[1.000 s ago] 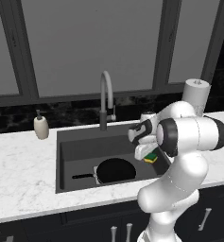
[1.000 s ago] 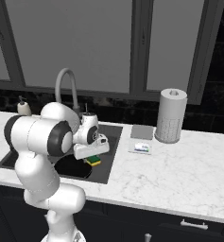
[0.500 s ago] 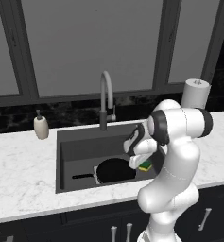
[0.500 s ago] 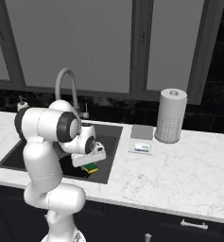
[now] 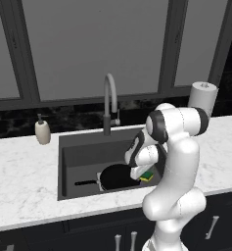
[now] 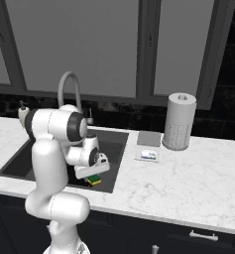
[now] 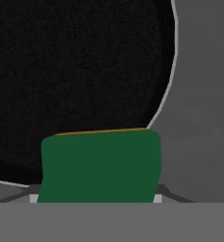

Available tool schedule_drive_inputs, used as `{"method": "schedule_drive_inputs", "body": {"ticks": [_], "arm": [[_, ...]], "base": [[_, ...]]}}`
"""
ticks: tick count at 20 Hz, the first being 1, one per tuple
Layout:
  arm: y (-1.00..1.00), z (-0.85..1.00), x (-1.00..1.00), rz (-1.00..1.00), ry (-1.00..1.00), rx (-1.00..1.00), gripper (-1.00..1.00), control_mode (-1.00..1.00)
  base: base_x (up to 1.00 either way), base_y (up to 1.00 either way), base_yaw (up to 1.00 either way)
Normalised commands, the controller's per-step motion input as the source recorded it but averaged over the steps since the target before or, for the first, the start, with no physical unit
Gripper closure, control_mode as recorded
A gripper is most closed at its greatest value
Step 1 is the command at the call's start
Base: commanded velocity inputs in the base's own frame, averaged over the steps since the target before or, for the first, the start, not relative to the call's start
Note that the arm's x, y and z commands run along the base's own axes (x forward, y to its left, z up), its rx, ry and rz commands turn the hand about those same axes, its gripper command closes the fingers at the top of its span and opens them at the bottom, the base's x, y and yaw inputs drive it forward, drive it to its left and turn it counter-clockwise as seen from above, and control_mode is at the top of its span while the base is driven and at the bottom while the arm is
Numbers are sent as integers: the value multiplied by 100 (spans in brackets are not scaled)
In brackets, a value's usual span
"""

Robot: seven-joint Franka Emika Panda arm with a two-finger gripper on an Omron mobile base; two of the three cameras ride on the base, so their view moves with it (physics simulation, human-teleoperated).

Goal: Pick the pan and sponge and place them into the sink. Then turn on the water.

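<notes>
Sponge: small rectangular sponge, yellow with a green scouring layer, held low inside the sink near its right wall; in the hand view its green face is turned to the camera, with a thin yellow edge along the top.
Pincer: the arm's 2-finger pincer is pinching the sponge; in the right base view it sits just above the sponge.
Pan: round shallow black frying pan with a long thin black handle, lying on the sink floor, handle pointing toward the sink's left wall; its dark inside lies behind the sponge in the hand view.
Sink: large rectangular dark grey basin set in the white marble worktop; the sponge is beside the pan's right rim, between pan and right wall.
Open room: bare sink floor lies behind the pan, toward the tall arched grey faucet at the sink's back edge.
Other: small cream soap dispenser bottle stands left of the sink.
</notes>
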Motion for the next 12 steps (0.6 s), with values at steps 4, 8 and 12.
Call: {"method": "schedule_drive_inputs", "body": {"ticks": [4,8,12], "arm": [[11,-27,16,0,0,0,100,-100],[11,-17,16,0,0,0,100,-100],[8,-15,17,0,0,0,100,-100]], "base": [[0,0,0],[0,0,0],[0,0,0]]}}
